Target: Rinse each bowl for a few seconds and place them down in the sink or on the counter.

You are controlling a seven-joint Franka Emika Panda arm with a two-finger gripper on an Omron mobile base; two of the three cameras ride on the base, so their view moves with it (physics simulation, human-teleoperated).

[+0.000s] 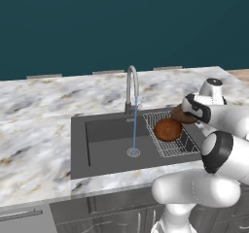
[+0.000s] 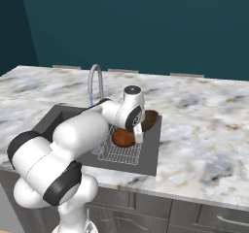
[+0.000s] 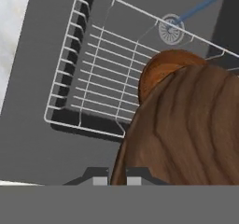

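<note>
Clamped between the dark two-finger gripper [image 3: 117,177] tips, one reddish-brown wood-look bowl [image 3: 186,129] tilts above the white wire rack [image 3: 93,64]. Second brown bowl [image 1: 168,129] probably rests in that rack, inside the dark grey sink [image 1: 104,144]. Beyond, curved silver faucet [image 1: 132,89] runs water.

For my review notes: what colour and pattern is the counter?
White-grey marble with tan veins; the counter shows best in the right base view.

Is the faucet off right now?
No, a thin blue stream runs from the faucet spout down to the sink drain in the left base view.
</note>
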